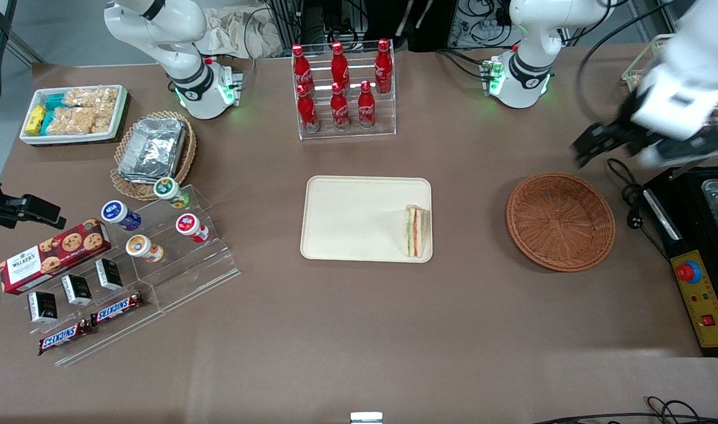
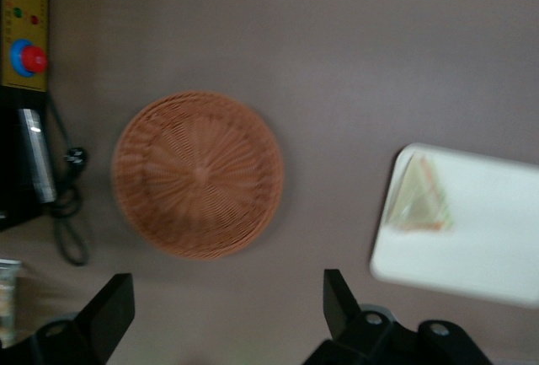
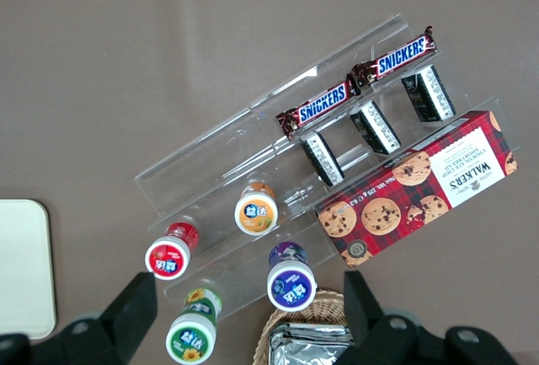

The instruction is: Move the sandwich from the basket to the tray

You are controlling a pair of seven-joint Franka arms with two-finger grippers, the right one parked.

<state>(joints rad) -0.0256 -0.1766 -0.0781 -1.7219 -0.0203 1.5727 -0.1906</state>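
Brown cloth is covering the whole table (image 1: 359,330). Up above it, toward the working arm's end, the left arm (image 1: 682,88) is bending over, and its gripper (image 1: 591,144) is hanging in the air near the basket (image 1: 561,221), a bit farther from the front camera. It is looking blurry there, and the arm's upper part is getting cut off by the picture's edge. From the wrist camera, the two black fingers (image 2: 109,314) are standing wide apart and holding nothing, with the basket (image 2: 198,174) showing between them on the table below.

The basket is sitting with nothing in it. The sandwich (image 1: 416,231) is lying flat on the tray (image 1: 347,218), right against the rim nearest the basket. From the wrist camera the sandwich (image 2: 418,203) is looking fuzzy, so its layers are hard to make out, and part of the tray (image 2: 480,238) is running out of the picture.
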